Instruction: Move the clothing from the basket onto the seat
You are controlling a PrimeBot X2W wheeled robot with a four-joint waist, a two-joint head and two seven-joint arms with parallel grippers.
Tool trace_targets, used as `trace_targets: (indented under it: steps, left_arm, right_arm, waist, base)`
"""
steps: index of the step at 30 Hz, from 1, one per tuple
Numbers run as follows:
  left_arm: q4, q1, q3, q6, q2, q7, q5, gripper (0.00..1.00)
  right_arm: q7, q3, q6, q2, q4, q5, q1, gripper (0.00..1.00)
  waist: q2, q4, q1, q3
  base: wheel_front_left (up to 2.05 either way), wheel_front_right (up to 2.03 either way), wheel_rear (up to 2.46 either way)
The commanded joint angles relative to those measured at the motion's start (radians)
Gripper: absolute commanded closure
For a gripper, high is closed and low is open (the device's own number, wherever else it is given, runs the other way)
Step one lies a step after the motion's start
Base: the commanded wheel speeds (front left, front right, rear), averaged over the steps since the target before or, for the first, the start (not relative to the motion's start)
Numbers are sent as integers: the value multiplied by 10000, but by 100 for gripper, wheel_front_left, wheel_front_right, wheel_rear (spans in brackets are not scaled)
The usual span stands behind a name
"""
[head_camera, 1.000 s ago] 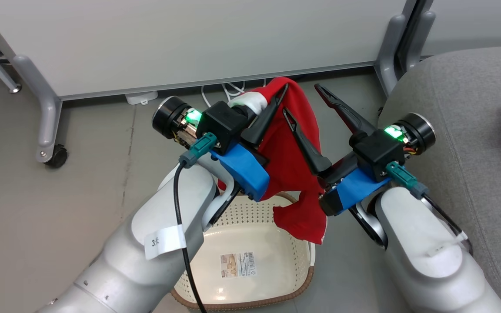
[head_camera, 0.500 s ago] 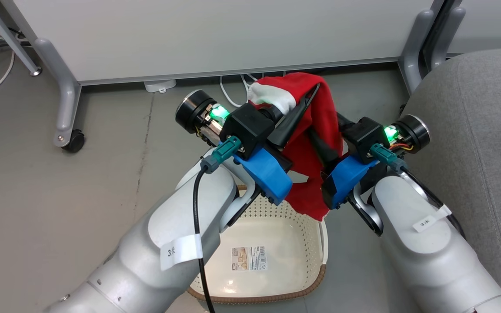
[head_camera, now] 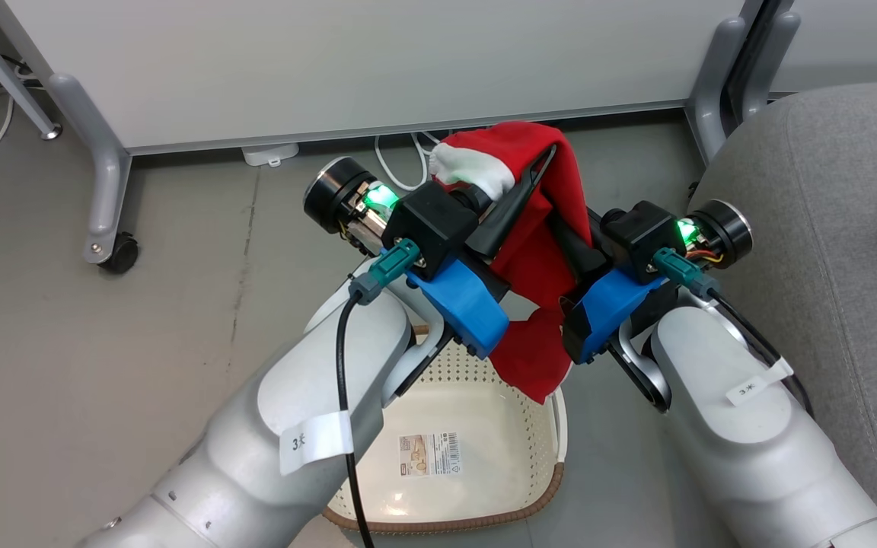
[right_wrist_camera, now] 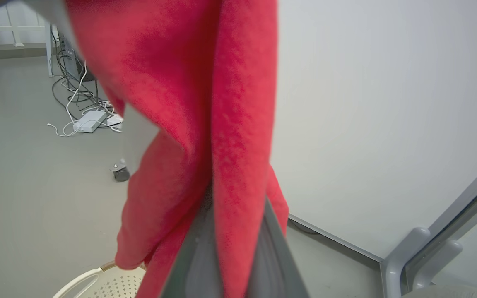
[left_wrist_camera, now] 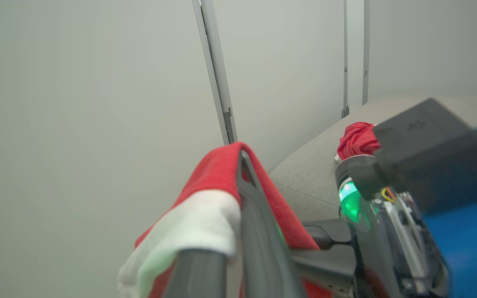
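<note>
A red piece of clothing [head_camera: 537,251] with white trim hangs in the air above the cream basket [head_camera: 554,487], between my two grippers. My left gripper [head_camera: 541,161] is shut on its top edge, the cloth draped over the fingers [left_wrist_camera: 249,194]. My right gripper [head_camera: 579,247] is shut on the cloth's right side, the red fabric [right_wrist_camera: 222,124] running down between its fingers. The basket's floor shows bare, with a barcode label. The grey seat [head_camera: 827,228] lies to the right. On the seat [left_wrist_camera: 317,174] rests a second piece of red clothing [left_wrist_camera: 356,138].
A white panel on grey legs stands behind, with a caster [head_camera: 117,255] at its left foot and another leg [head_camera: 712,91] by the seat. White cables [head_camera: 400,156] and a power adapter [right_wrist_camera: 87,123] lie on the grey floor.
My right gripper has moved in to the hanging clothing and gone from wide open to shut on it. The left grip is unchanged. The camera shifted a little.
</note>
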Motion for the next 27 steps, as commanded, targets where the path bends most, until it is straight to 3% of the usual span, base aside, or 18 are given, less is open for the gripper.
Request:
trace_targets:
  steps: [1,4,5,6,17,27]
  left_arm:
    - [39,113,39,-36,39,-46,46,100]
    - [69,115,28,-47,29,-46,51,100]
    - [107,113,34,-46,30,-45,57,88]
    - [149,94,21,7,37,-43,109,1]
    - [273,356,94,98,12,-37,271,0]
    - [40,789,193,84,156,-37,419,0]
  right_arm:
    - [-34,-33,1,33,-90,103,73,100]
    - [-34,-90,1,43,-154,148,122,100]
    - [-34,-130,1,45,-193,174,131,100]
    - [-34,-179,1,46,-243,184,135,100]
    - [-34,-1417,1,78,-966,422,342,100]
    - [-36,-2732,1,-29,-1909,374,813,100]
  waist:
    - [0,-12,-1,7]
    - [0,-25,-1,30]
    - [0,-29,-1,43]
    - [0,-32,-1,58]
    - [0,-185,-1,189]
    - [0,-972,-1,520]
  base:
    - [0,0,0]
    - [0,0,0]
    - [0,0,0]
    - [0,0,0]
    - [0,0,0]
    - [0,0,0]
